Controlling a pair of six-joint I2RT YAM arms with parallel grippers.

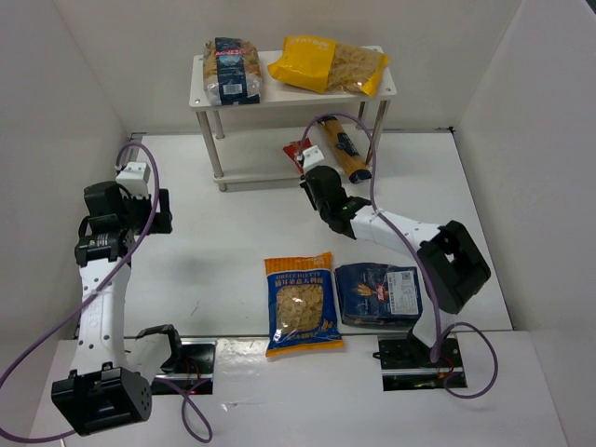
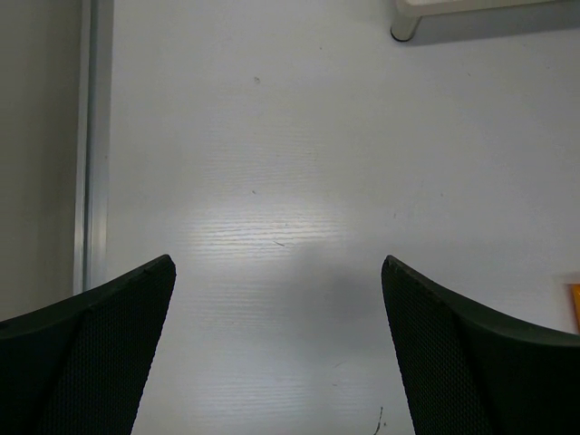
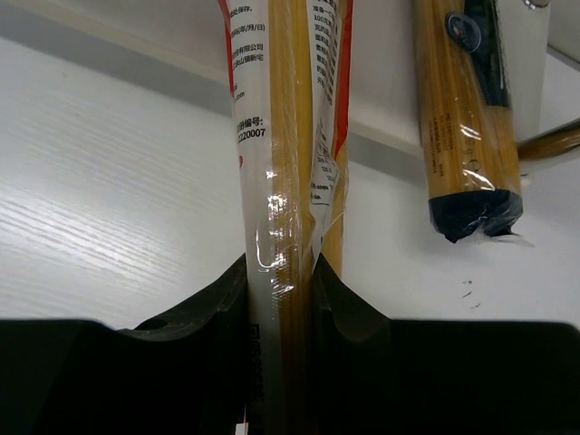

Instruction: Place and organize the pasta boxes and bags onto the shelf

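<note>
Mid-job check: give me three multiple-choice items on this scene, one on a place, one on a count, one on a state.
1. Where is the big yellow bag?
A. on the top board of the shelf
B. on its lower board
C. on the table

2. How many pasta bags lie on the table near the arm bases?
A. one
B. two
C. four

3. The right gripper is:
A. open
B. shut on nothing
C. shut on the red-and-white spaghetti packet

Answers:
1 A, it lies up there beside a dark blue bag.
2 B, the blue-and-orange bag and a second dark blue bag.
3 C, its jaws clamp the packet's sides.
</note>
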